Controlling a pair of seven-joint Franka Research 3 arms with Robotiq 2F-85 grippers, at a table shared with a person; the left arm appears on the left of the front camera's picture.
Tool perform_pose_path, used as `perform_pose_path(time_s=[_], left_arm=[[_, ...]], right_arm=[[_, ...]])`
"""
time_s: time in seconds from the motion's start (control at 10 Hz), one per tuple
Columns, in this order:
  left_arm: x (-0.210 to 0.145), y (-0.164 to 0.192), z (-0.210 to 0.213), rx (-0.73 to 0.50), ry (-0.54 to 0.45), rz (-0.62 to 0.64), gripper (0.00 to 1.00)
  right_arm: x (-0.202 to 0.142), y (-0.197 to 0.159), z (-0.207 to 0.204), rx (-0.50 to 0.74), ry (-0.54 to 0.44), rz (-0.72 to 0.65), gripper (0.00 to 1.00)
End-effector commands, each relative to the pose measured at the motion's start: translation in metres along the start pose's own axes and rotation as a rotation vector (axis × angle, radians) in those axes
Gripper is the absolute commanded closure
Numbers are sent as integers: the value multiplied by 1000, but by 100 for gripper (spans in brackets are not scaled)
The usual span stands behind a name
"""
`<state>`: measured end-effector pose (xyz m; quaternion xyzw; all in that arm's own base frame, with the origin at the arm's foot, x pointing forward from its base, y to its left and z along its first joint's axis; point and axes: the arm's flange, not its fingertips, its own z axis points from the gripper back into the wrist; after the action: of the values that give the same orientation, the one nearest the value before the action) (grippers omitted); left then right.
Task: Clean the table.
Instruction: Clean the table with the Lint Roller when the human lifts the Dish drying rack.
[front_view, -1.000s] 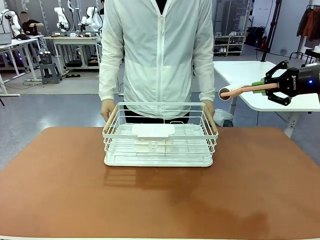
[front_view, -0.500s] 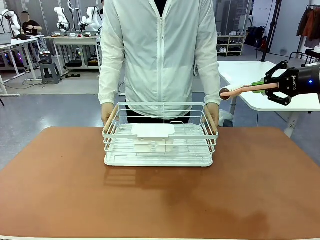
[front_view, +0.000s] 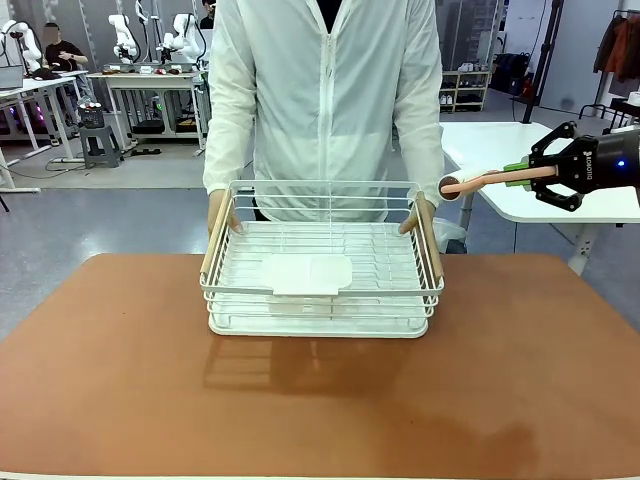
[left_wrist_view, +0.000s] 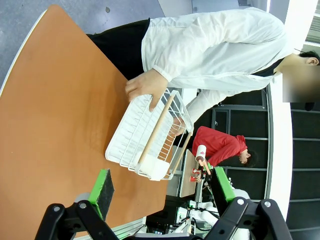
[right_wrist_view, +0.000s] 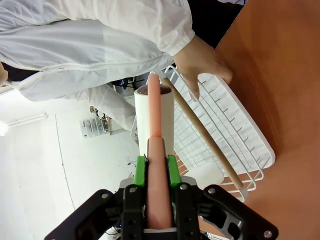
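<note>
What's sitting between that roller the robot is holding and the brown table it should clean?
The white wire rack covers the far middle of the table, the person's hands on its ends. The lint roller, in the right arm's shut jaws, hangs beyond the far right corner; nothing else visible blocks it.

person (front_view: 325, 100): the front view's top edge is cutting off everything above the collar; the rack (front_view: 380, 326) and the table (front_view: 320, 410) are hiding everything below the jacket hem.
hands: the rack's wooden handles are covering part of the person's right hand (front_view: 217, 212) and left hand (front_view: 419, 215).
right arm: the picture's right side is cutting it off just behind the right gripper (front_view: 518, 174).
lint roller (front_view: 475, 182): its pink handle is hiding part of the gripper's fingers.
left gripper (left_wrist_view: 162, 187): the bottom edge of its wrist view is cropping its body.
table corners: the front view's frame is cropping both near corners.
far tables (front_view: 150, 72): the things lying there are showing too small to tell.
</note>
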<state>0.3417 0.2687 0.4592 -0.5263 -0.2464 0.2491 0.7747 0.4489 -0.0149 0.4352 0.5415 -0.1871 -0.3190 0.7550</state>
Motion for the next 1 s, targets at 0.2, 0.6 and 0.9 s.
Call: perform_pose_path(time_s=[0.2,0.6,0.9], left_arm=[[0,-1,2,-24,0,-10,0],[0,-1,2,-24,0,-10,0],[0,-1,2,-24,0,-10,0]], right_arm=[[0,1,0,4,0,-1,100],[0,1,0,4,0,-1,100],[0,1,0,4,0,-1,100]])
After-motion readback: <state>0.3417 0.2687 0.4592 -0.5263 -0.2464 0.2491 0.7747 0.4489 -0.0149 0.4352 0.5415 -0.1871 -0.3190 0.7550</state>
